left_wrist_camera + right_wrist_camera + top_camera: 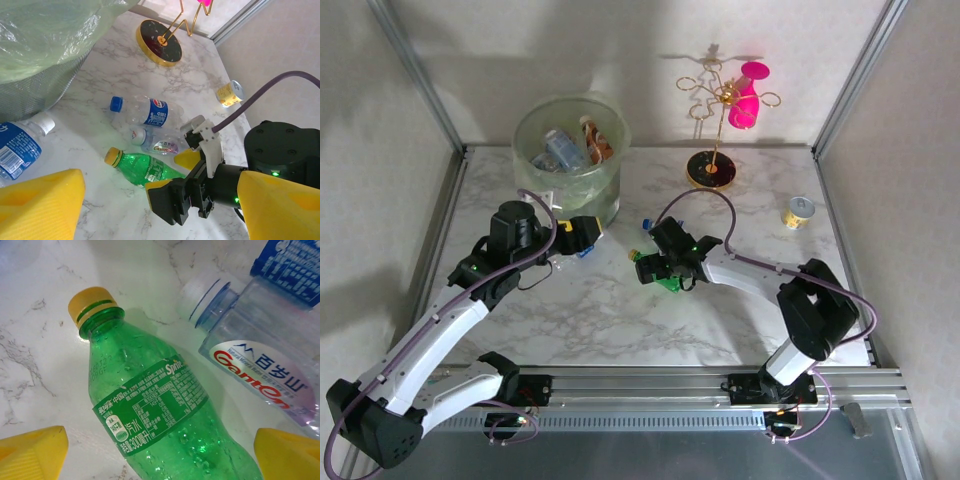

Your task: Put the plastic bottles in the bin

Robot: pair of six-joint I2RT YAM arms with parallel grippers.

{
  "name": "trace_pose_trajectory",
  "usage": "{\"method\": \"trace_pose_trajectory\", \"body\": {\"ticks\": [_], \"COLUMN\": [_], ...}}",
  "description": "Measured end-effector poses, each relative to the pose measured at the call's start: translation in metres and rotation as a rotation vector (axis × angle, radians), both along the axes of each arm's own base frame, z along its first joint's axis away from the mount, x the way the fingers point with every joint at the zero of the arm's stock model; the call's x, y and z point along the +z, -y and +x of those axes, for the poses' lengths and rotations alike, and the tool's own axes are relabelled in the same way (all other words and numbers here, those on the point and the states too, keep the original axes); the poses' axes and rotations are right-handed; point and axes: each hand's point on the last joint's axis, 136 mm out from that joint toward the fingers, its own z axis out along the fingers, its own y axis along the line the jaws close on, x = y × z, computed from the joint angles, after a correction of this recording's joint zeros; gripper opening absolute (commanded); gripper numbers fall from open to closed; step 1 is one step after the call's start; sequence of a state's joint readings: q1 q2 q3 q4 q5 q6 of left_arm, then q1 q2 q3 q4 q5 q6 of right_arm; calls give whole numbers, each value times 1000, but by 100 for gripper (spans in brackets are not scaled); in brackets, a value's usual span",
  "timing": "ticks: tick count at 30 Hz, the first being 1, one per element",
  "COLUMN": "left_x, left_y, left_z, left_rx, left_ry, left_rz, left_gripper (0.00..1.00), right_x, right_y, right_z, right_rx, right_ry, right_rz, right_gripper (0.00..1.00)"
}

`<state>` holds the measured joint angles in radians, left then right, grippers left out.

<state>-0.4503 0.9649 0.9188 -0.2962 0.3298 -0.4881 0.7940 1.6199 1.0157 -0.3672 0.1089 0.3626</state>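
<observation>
Hovering just beside the bin point(605, 195), the left gripper point(585, 238) hangs with its yellow fingers point(42, 200) spread and nothing between them. That leaves it well placed to drop onto the blue-labelled bottle point(17, 147) lying against the bin's base. Several bottles point(565, 148) already lie inside the pale-green bucket, so the job looks partly done. At mid-table three more lie on their sides in a loose cluster: a blue-capped bottle point(145, 111) farthest out, a clear white-capped one point(260, 370) next to it, and a green bottle with a yellow cap point(165, 420) nearest the arms. The right gripper point(174, 172) is lowered over that green bottle with its jaws released and wide, one finger on each side of the body, the straddle needed before a squeeze. No grip is made yet. The clear bottle lies so close that closing fingers may nudge it. Farther right, the gold wire stand point(715, 165), its pink cup point(745, 100) and a small can point(800, 211) sit well apart, no part of the job.
</observation>
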Motion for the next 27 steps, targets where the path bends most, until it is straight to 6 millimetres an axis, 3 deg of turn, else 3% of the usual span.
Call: {"method": "trace_pose_trajectory", "body": {"ticks": [13,27], "left_x": [-5,6], "left_y": [-1,-1], "left_z": [-2,-1], "left_rx": [-18,-22], "left_ry": [6,20], "left_rz": [42,45], "left_gripper": [80,79], "right_x": [-22,-38], "right_y": [-8,-14], "right_z": [-7,-9], "right_rx": [56,90], "right_ry": [-64,-79], "right_rz": [-8,-29], "right_gripper": [88,65]}}
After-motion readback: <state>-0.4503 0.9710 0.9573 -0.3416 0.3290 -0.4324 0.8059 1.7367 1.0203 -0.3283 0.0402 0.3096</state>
